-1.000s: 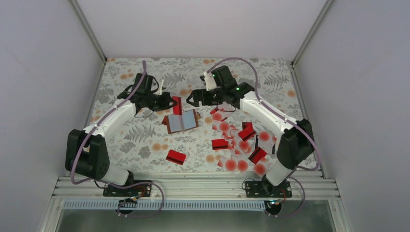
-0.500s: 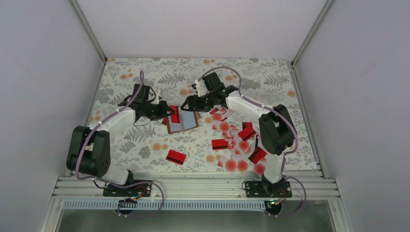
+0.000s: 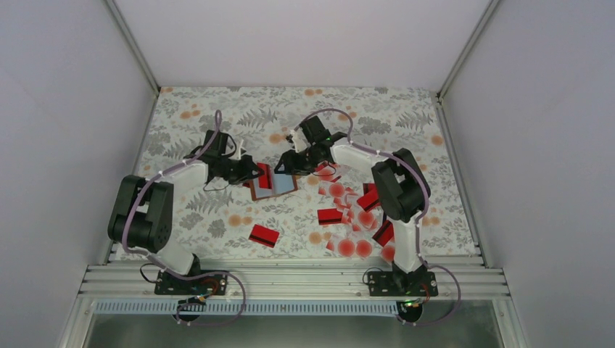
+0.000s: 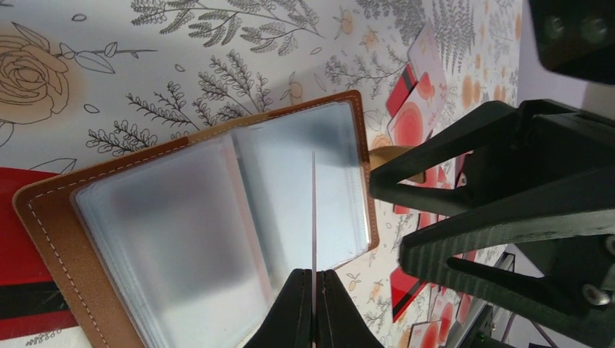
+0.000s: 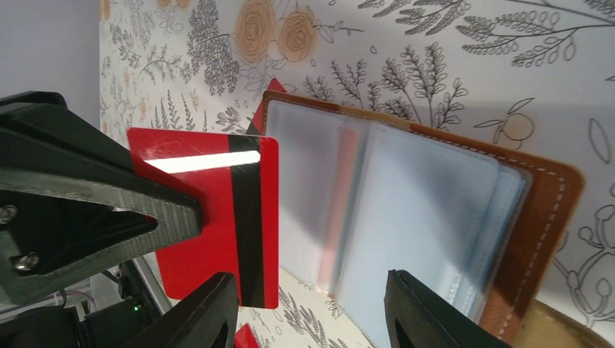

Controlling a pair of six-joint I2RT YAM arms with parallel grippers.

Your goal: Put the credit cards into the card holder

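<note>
The credit cards (image 3: 365, 217) were seen as thin flat rectangles, some glossy red with a black stripe, others pale with a big red dot. Most were heaped on the right of the floral worktop (image 3: 210, 210). At least four red striped ones could be made out in that heap; the red-dot ones overlapped too closely to be counted. One lone card (image 3: 264, 235) was seen apart from the heap, nearer the arm bases. One tucked card (image 4: 18, 232) was partly hidden beneath an edge of the holder.

One card holder (image 3: 274, 185), brown leather with pale stitching, was spread open at mid-worktop, its clear sleeves fanned up. A faint reddish shape was seen through one sleeve in the right wrist view; what it was could not be told.

The left hand (image 4: 313, 274) was pressed together on a striped card (image 5: 217, 217), held over the open sleeves. The right hand (image 5: 310, 275) was held with fingers apart over the holder, with nothing clamped.
</note>
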